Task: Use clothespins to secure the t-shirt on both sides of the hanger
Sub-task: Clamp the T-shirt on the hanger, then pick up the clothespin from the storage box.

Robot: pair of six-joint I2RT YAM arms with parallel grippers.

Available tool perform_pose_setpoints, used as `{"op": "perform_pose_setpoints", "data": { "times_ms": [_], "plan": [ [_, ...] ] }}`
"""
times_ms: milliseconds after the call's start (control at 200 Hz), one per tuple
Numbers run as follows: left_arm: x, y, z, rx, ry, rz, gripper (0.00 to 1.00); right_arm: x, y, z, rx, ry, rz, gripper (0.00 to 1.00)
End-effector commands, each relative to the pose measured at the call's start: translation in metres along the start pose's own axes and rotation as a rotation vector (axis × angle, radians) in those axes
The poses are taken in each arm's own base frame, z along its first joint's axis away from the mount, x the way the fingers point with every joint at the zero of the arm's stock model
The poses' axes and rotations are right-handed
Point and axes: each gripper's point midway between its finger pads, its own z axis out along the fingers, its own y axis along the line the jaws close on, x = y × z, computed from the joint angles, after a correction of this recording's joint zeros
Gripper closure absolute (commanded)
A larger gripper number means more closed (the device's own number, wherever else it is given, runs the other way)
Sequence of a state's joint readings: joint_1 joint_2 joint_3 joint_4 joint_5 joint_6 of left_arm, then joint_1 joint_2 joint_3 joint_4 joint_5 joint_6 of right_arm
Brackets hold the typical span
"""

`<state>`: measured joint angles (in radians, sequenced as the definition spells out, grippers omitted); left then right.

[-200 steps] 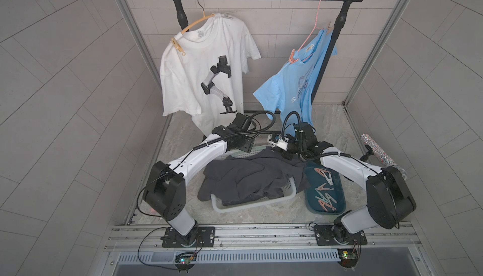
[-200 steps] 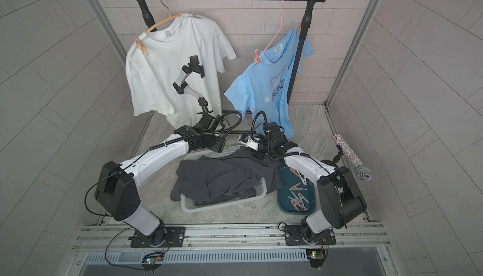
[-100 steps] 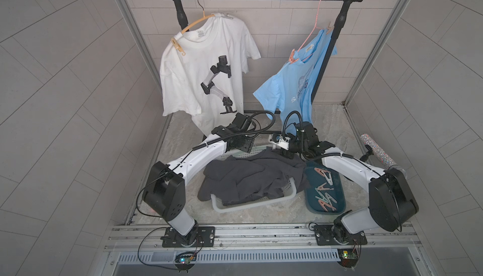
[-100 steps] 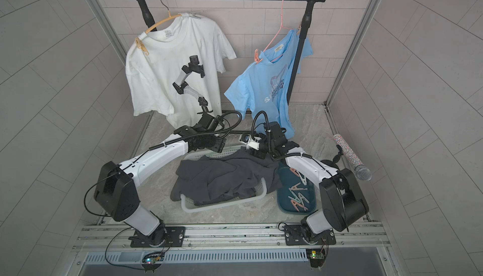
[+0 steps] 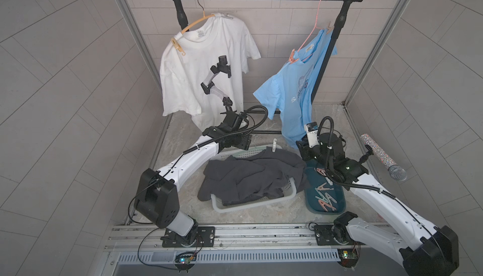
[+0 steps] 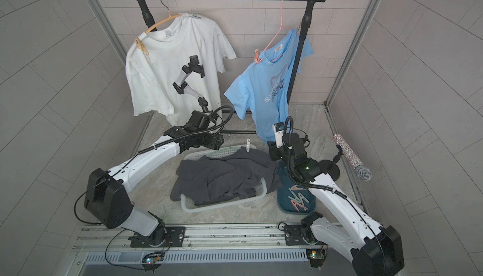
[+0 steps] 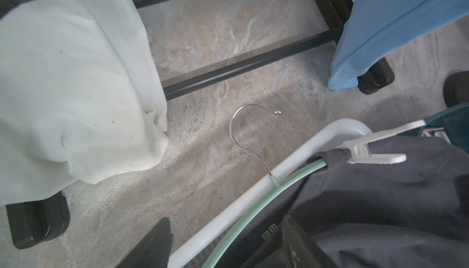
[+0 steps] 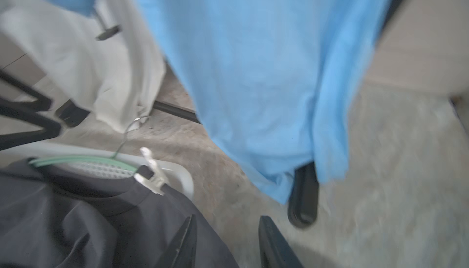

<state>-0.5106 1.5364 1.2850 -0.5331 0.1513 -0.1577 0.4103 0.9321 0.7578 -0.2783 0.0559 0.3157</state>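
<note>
A white clothespin [image 7: 368,150] was seen clipped over the collar of the dark t-shirt [image 7: 380,203] and the green hanger [image 7: 289,178], at the rim of the white basket [image 7: 324,137] on the counter [image 7: 203,139]. More clothespins [image 5: 325,196] were seen lying in the teal tray [image 5: 312,201] beside the basket. The left hand [image 7: 225,218] was seen released over the hanger. The right hand [image 8: 227,217] was spread and empty beside the t-shirt.

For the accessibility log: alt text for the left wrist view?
A white clothespin clips the dark grey t-shirt to a green hanger lying on a white basket's rim. The left gripper is open; a white t-shirt and blue t-shirt hang beyond.
</note>
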Motion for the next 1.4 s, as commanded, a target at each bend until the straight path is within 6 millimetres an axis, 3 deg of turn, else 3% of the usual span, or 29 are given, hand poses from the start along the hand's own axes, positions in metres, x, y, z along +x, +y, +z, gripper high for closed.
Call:
{"op": "perform_pose_setpoints", "data": {
  "times_ms": [0,100,120,180,290,385,691,901,1391],
  "plan": [
    [-0.002,-0.008,-0.002,0.058,-0.016,-0.028,0.27,0.061,-0.065,-0.022,0.330,0.106,0.292,0.57],
    [-0.002,-0.007,0.000,0.056,-0.013,-0.037,0.27,0.087,-0.079,-0.030,0.390,0.141,0.347,0.57],
    [-0.001,-0.007,0.000,0.054,-0.012,-0.037,0.27,0.102,-0.082,-0.029,0.409,0.174,0.350,0.56],
    [-0.001,-0.004,0.000,0.038,-0.013,-0.040,0.27,0.120,-0.090,-0.032,0.458,0.220,0.392,0.56],
    [0.000,-0.002,0.001,0.028,-0.015,-0.047,0.27,0.147,-0.108,-0.045,0.605,0.278,0.521,0.61],
    [0.000,-0.003,0.002,0.031,-0.014,-0.054,0.27,0.162,-0.113,-0.043,0.658,0.295,0.589,0.66],
    [0.002,0.001,0.004,0.013,-0.008,-0.056,0.27,0.184,-0.119,-0.028,0.701,0.296,0.687,0.65],
    [0.002,0.000,0.005,0.019,-0.009,-0.062,0.27,0.202,-0.119,-0.018,0.698,0.313,0.745,0.70],
    [0.007,0.001,0.013,0.013,0.012,-0.038,0.27,0.210,-0.121,-0.002,0.674,0.286,0.752,0.74]
  ]
}}
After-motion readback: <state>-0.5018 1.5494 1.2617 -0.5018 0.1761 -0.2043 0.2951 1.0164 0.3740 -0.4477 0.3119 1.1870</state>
